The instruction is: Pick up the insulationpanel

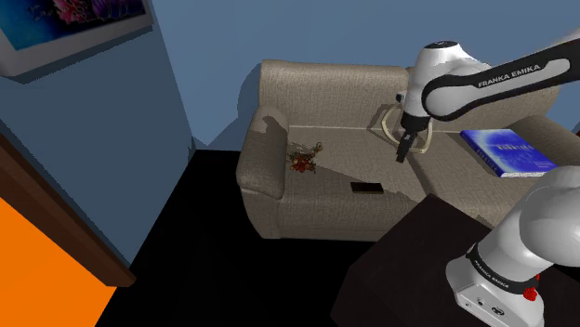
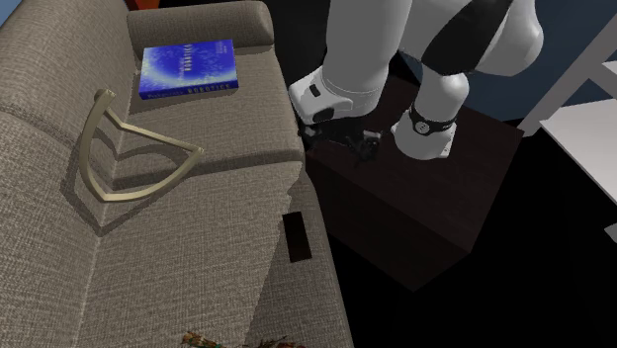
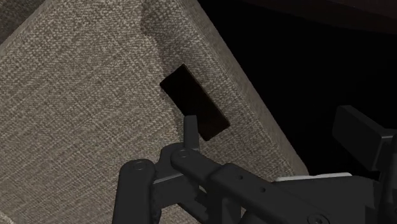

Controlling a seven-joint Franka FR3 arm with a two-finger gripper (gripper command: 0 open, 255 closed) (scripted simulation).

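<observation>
Zero grabbing done yet: the pincer (image 1: 402,156) hangs above the sofa (image 1: 316,88), fingers spread, nothing in them. The insulationpanel (image 1: 366,189), a thin, flat, dark rectangle, lies on the coarse woven beige seat near its front edge. Descent, pinch and lift all left, I'd say.

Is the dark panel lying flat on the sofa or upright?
Flat. The dark panel lies flush on the sofa seat, by its front edge.
</observation>
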